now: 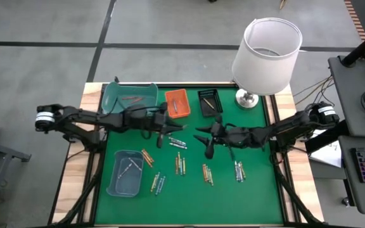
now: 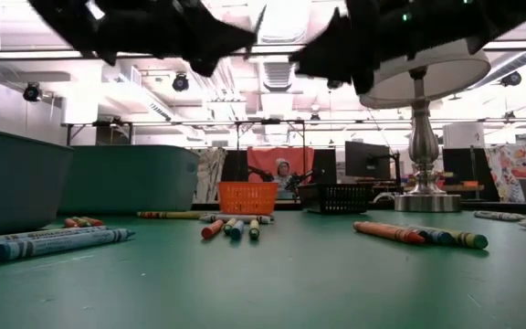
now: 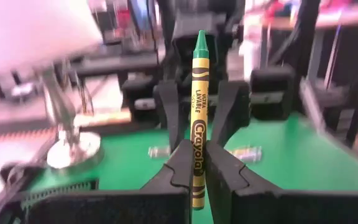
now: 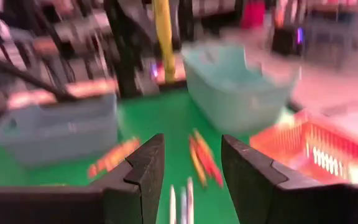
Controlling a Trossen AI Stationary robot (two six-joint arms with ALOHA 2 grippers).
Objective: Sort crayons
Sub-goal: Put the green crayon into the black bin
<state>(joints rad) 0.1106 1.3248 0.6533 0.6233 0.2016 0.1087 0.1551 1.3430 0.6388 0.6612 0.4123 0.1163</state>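
My left gripper (image 3: 197,158) is shut on a green crayon (image 3: 198,93) that stands upright above the middle of the green mat (image 1: 258,190). My right gripper (image 4: 192,155) hangs open facing it from the table's right, a little apart, with nothing between its fingers; it shows in the high view too (image 1: 208,140). Several other crayons lie flat on the mat in small groups (image 1: 178,163), (image 1: 206,173), (image 1: 239,170), (image 1: 147,157). A few crayons lie in the teal tray (image 1: 130,96), the orange tray (image 1: 177,103) and the blue-grey tray (image 1: 125,172). My left gripper pinches the green crayon's lower part (image 3: 197,177), near its blunt end, between its two fingers. The fingers come in level from the table's left and lie across the crayon. The crayon stands upright, its pointed tip (image 3: 200,38) up, lifted clear of the mat.
A lamp with a white shade (image 1: 266,57) stands at the mat's far right corner on a silver foot (image 1: 248,99). A black tray (image 1: 210,101) sits beside the orange one at the far edge. The near part of the mat is bare green.
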